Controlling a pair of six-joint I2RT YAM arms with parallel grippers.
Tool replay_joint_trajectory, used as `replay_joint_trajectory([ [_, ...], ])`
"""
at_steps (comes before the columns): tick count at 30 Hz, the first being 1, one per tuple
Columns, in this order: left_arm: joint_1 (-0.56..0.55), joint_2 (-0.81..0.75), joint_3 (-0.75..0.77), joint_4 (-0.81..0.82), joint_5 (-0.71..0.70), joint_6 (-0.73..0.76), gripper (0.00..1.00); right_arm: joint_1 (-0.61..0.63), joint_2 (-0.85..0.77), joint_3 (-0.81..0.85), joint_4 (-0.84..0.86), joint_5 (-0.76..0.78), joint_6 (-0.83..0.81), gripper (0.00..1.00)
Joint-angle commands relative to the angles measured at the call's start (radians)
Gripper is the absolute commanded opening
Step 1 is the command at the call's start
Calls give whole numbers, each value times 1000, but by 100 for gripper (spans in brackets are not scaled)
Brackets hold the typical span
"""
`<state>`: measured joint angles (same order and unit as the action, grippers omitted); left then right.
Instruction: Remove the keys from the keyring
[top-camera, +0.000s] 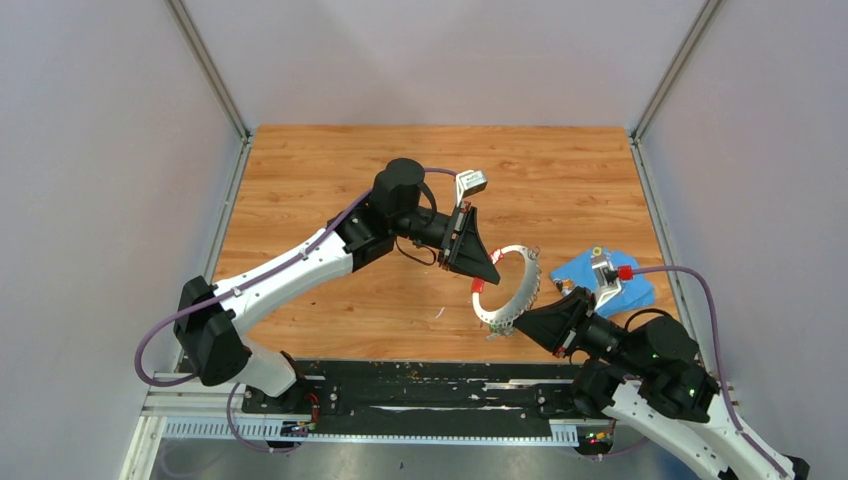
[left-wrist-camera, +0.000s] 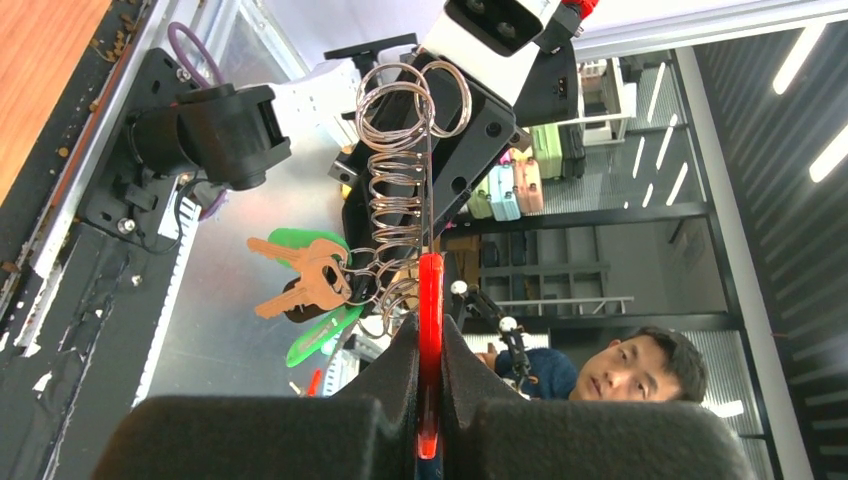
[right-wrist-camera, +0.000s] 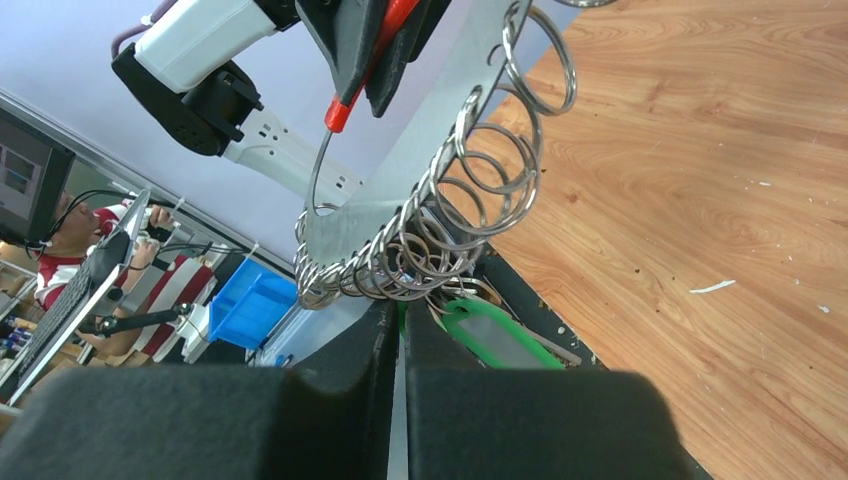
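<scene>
Wood-grain table (top-camera: 330, 170) lies under everything, and the keyring (top-camera: 533, 283) hangs above it, off the surface, between your two arms toward the right front. Its rim carries a row of small split rings (right-wrist-camera: 470, 200). The keys (left-wrist-camera: 305, 285) dangle in a bunch from the lower arc, two brass-coloured and some with green heads, all threaded on as far as you can see. No key shows lying loose on the table, so I judge that none is off yet and the whole removal is left to do. What you have so far is the hold.

The left gripper (left-wrist-camera: 430, 335) is clamped tight on the red sleeve (left-wrist-camera: 431, 285) and carries the ring edge-on. The right gripper (right-wrist-camera: 398, 318) has its fingers together at the lower arc, right among the split rings, with a sliver of green beyond them. Whether it pinches a key head, a small ring or nothing, you cannot tell from these views. The next move, I think, is to work one key round its split ring and free.

Off to the right a blue cloth (top-camera: 637, 293) lies on the table, partly hidden behind the right wrist.
</scene>
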<state>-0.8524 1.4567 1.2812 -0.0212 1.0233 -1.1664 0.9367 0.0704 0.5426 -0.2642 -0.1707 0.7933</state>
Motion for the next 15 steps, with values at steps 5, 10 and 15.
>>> replay_joint_trajectory([
  [5,21,-17,5,-5,-11,-18,0,7,-21,17,-48,47,10,1],
  [10,62,-51,-26,-1,-56,-12,0,7,3,52,-122,75,3,1],
  [15,89,-78,-78,0,-100,-6,0,7,11,78,-193,129,1,1],
])
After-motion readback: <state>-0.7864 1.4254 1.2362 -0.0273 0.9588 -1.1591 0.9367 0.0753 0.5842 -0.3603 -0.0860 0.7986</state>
